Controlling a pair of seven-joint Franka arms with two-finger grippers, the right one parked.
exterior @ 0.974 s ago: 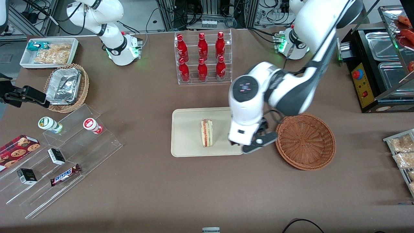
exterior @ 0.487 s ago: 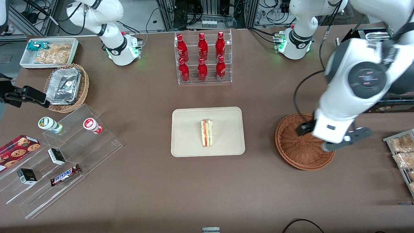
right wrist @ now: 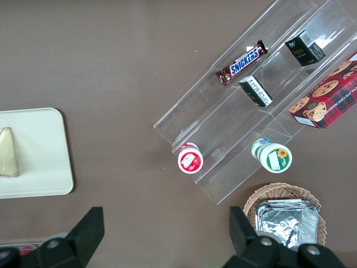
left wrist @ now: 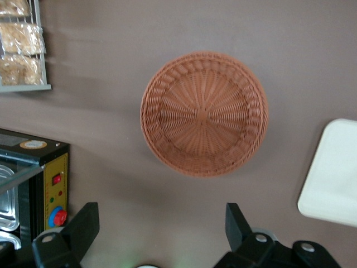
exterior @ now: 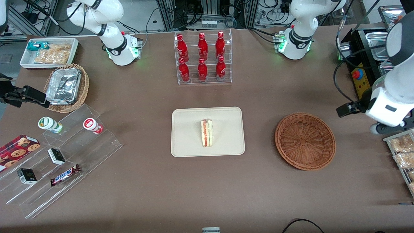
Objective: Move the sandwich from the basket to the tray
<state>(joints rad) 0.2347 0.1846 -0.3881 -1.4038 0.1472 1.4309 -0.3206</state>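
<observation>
The sandwich is lying on the tray, roughly at its middle and slightly toward the working arm's end, resting on one bread face's edge so that the pink-red filling layer is showing upward; in the right wrist view only its pale bread side is appearing at the frame edge. The basket is sitting well apart from the tray, toward the working arm's end of the table, and the left wrist view is showing its woven floor bare, with nothing in it. On that evidence the transfer is judged complete: the item is where the task requires it and the source container is holding nothing. The gripper is hanging high above the table, past the basket toward the working arm's end, near the black appliance with the red button and above the rack of bagged snacks. Its two fingers are standing wide apart with nothing between them, which is consistent with a release made and no further grasp intended. That raised, sideways position is judged to be a retreat posture, chosen so that the arm is clearing both tray and basket. The bottle rack is standing farther from the front camera than the tray and is playing no part. No hazard to the placed sandwich is being noted; it is lying well inside the tray's rim.
</observation>
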